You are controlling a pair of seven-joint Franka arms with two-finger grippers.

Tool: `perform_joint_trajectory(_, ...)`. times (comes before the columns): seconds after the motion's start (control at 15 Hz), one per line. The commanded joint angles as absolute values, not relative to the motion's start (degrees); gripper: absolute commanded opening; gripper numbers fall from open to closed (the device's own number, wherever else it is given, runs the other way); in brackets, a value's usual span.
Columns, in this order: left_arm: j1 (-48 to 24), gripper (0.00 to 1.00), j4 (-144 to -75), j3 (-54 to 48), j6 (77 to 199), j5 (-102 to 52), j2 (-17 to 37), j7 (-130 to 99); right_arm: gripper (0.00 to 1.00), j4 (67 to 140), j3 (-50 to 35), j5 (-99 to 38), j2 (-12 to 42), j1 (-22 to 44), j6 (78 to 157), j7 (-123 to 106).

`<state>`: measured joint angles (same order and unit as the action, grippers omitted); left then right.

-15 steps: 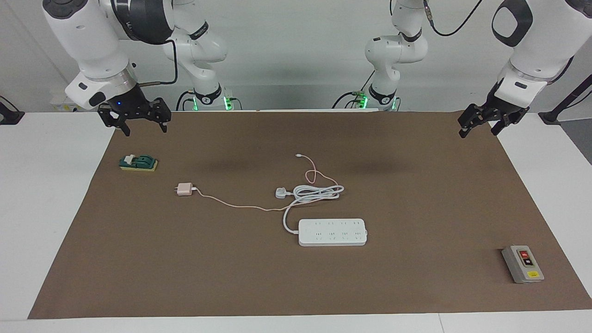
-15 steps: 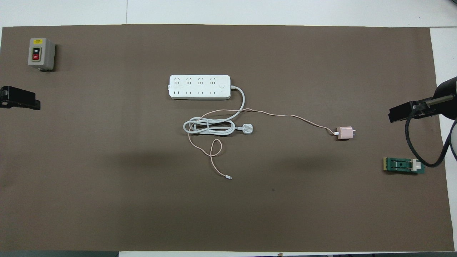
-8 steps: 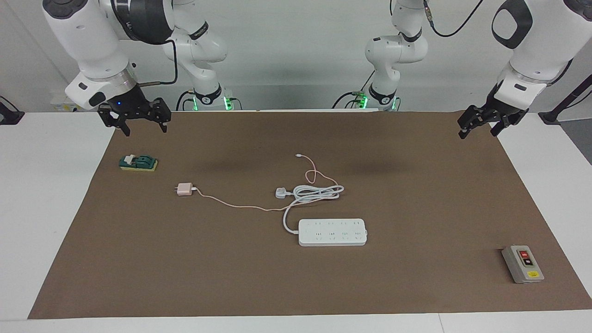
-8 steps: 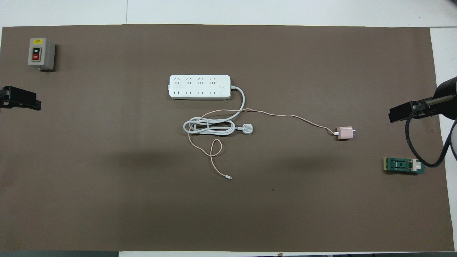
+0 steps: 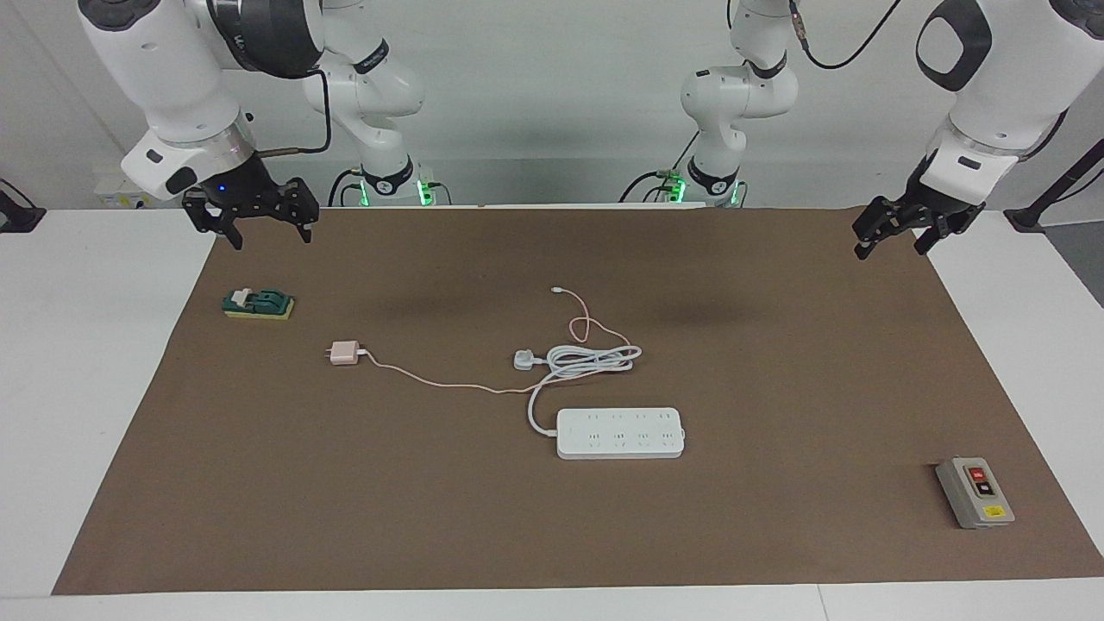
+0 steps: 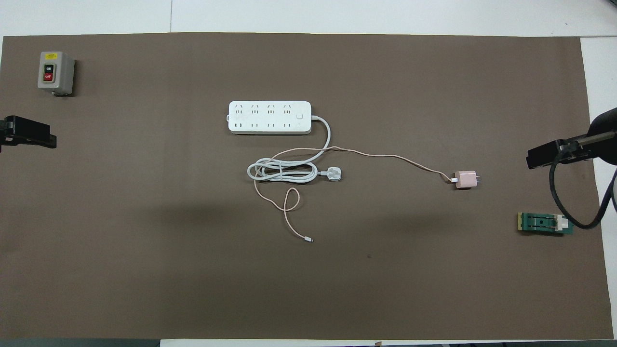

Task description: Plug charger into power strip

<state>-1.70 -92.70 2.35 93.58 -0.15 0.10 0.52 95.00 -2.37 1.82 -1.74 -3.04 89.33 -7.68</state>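
The power strip lies flat in the middle of the brown mat, sockets up, with its thick white cord coiled beside it, nearer to the robots. The pale-pink charger lies toward the right arm's end, its thin pink cable running past the coil. My right gripper hangs open and empty over the mat's edge at its own end. Over the mat's other end, my left gripper is also open and empty. Both are well apart from charger and strip.
A white three-pin plug ends the coiled cord. A grey box with red and black buttons stands toward the left arm's end, farther from the robots. A small green block lies near the right gripper.
Both grippers have shifted only slightly in the air. The charger, cable and strip have not moved.
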Motion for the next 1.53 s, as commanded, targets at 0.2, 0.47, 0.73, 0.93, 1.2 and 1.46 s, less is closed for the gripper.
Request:
perform_joint_trajectory(0.2,-0.88,1.0,-93.43,2.28,93.25,-0.88,-0.79,1.14,1.0,98.26,-2.72,0.01,-0.98,-5.8,90.08,1.54)
perform_joint_trajectory(0.47,-0.62,1.0,-92.72,2.29,94.04,-0.62,-0.79,1.76,1.0,100.19,-2.64,-8.77,3.95,-6.68,95.34,23.24)
perform_joint_trajectory(0.73,-2.02,1.0,-94.04,1.58,93.96,-0.88,-1.67,1.76,1.0,103.88,-2.64,-17.21,6.76,-8.43,100.19,39.52)
perform_joint_trajectory(0.93,-2.2,1.0,-94.04,1.5,94.13,-2.01,-1.5,1.84,1.0,108.09,-2.64,-24.5,8.08,-10.1,105.19,46.91)
perform_joint_trajectory(1.2,-1.14,1.0,-92.64,1.93,93.6,-10.81,0.87,5.0,1.0,112.14,-2.64,-27.42,10.36,-11.94,108.37,52.03)
perform_joint_trajectory(1.46,-1.14,1.0,-91.06,1.76,93.43,-14.3,4.82,8.0,1.0,114.61,-2.64,-30.32,13.44,-15.72,110.74,51.07)
